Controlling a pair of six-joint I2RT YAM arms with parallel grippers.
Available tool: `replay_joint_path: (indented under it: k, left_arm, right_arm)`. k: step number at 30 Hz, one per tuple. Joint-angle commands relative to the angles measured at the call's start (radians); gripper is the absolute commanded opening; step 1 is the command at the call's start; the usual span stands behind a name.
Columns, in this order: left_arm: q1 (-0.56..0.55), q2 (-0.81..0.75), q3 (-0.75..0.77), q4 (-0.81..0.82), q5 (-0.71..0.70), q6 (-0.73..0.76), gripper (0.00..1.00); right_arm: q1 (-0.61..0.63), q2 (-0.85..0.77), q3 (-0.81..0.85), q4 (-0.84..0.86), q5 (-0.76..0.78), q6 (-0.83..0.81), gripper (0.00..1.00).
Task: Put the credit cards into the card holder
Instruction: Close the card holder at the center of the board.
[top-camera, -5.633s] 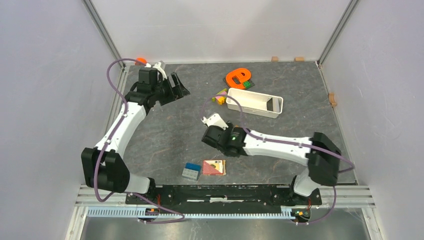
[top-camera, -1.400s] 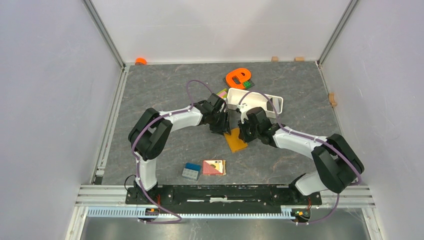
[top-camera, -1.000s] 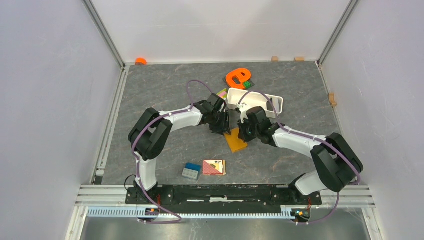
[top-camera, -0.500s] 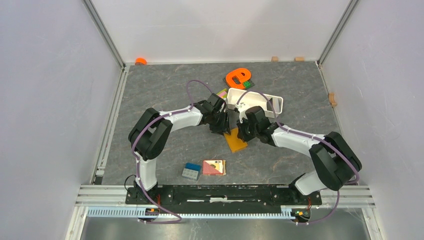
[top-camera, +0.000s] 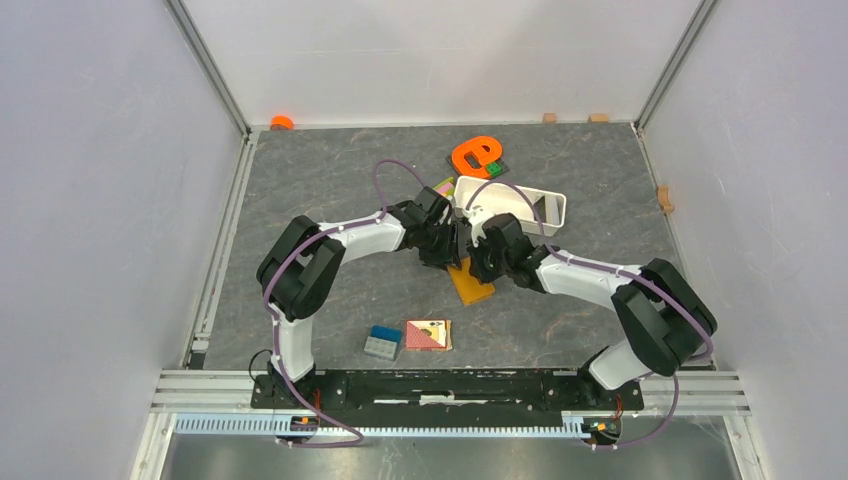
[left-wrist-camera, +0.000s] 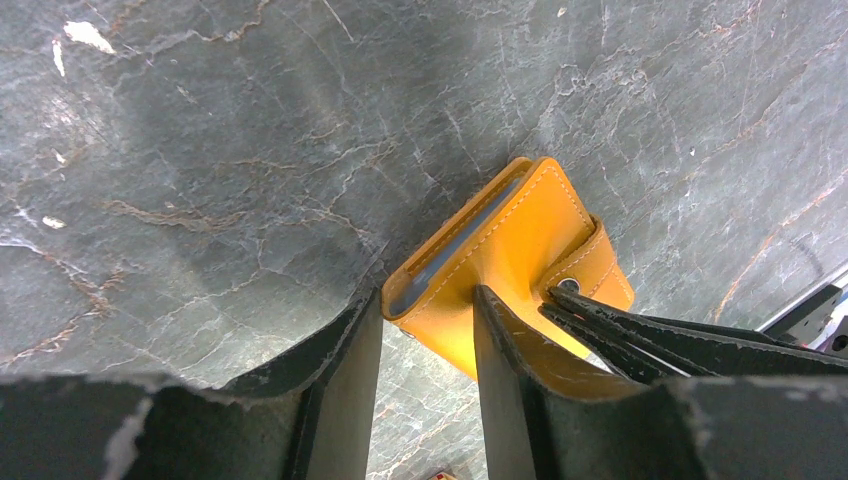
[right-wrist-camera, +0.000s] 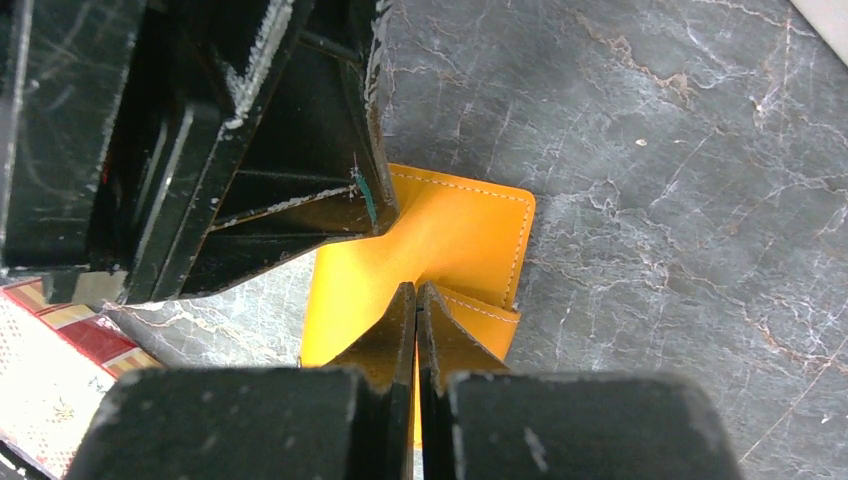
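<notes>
The tan-orange card holder (top-camera: 472, 285) lies folded on the dark table between both arms. In the left wrist view its open edge shows a grey-blue strip (left-wrist-camera: 455, 250); I cannot tell whether that strip is a card or the lining. No loose credit cards are in view. My left gripper (left-wrist-camera: 428, 300) is open, one finger on the table beside the holder's corner, the other over its face (left-wrist-camera: 500, 260). My right gripper (right-wrist-camera: 416, 288) is shut, its tips pressing on the holder (right-wrist-camera: 460, 230) beside the snap flap (right-wrist-camera: 480, 315).
A white tray (top-camera: 510, 205) stands just behind the grippers, with an orange letter shape (top-camera: 476, 155) and a green block (top-camera: 440, 187) beyond it. Near the front lie a blue-and-grey block (top-camera: 383, 343) and a red-and-tan tile (top-camera: 428, 334).
The right gripper has crept slightly left along the holder, closer to the left gripper. The left arm and the holder have stayed put over the last second.
</notes>
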Motion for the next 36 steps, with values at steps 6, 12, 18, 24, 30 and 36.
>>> replay_joint_path:
  k: [6,12,18,24,30,36]
  left_arm:
    - [-0.01,0.058,-0.008,-0.046,-0.046,0.017,0.45]
    - [-0.01,0.059,-0.006,-0.049,-0.047,0.017,0.45]
    - [-0.009,0.061,-0.005,-0.052,-0.051,0.019,0.45]
    - [-0.009,0.064,-0.005,-0.053,-0.047,0.017,0.45]
    - [-0.007,0.07,-0.004,-0.054,-0.046,0.014,0.45]
    - [-0.005,0.071,-0.003,-0.056,-0.045,0.012,0.45]
  right_arm:
    - [0.023,-0.052,-0.147,-0.059,0.099,0.099,0.0]
    - [0.023,-0.066,-0.21,-0.011,0.166,0.165,0.0]
    - [0.023,-0.1,-0.315,0.084,0.183,0.255,0.0]
    - [0.023,-0.119,-0.439,0.169,0.196,0.332,0.0]
    - [0.041,-0.101,-0.516,0.249,0.205,0.386,0.0]
    - [0.06,-0.054,-0.582,0.303,0.235,0.449,0.0]
